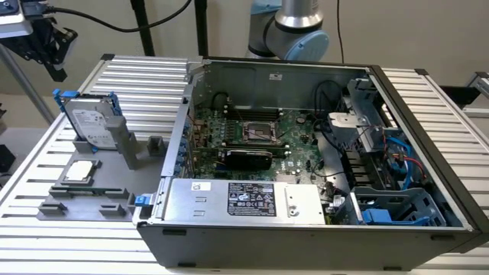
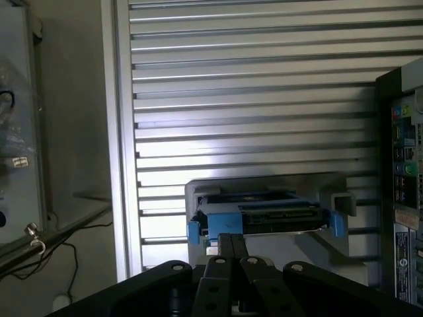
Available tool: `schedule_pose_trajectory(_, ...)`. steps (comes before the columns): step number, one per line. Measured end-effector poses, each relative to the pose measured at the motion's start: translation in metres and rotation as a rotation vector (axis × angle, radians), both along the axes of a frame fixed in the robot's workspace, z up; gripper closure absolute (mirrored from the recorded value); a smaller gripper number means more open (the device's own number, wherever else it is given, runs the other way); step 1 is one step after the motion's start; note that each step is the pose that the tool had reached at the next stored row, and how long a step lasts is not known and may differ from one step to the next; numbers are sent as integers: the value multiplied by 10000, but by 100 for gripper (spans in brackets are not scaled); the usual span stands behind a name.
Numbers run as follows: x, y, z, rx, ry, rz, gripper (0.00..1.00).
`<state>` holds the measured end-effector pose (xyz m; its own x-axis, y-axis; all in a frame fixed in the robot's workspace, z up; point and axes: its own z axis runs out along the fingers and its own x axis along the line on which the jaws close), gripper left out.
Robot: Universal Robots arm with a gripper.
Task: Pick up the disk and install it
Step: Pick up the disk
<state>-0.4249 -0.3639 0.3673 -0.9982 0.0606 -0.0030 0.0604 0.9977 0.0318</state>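
The disk (image 1: 90, 123) stands upright on edge in a grey holder (image 1: 126, 146) at the exterior view's left, its white label facing out and blue rails around its edges. My gripper (image 1: 58, 73) hangs above and behind it, well apart from it. In the wrist view I look down on the disk's top edge (image 2: 264, 214) with its blue rail ends, and my gripper (image 2: 231, 236) shows two thin black fingers pressed together with nothing between them.
The open computer case (image 1: 428, 114) lies at the exterior view's right, with a motherboard (image 1: 260, 134), a silver power supply (image 1: 244, 200) and blue drive cages (image 1: 397, 209). A small square CPU chip (image 1: 80, 171) rests on the grey fixture plate (image 1: 114, 183). Everything sits on a ribbed aluminium table (image 1: 137, 74).
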Motion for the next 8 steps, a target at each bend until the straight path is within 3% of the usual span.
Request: schedule_pose_trajectory(8,0,0,0,0,0,0,100)
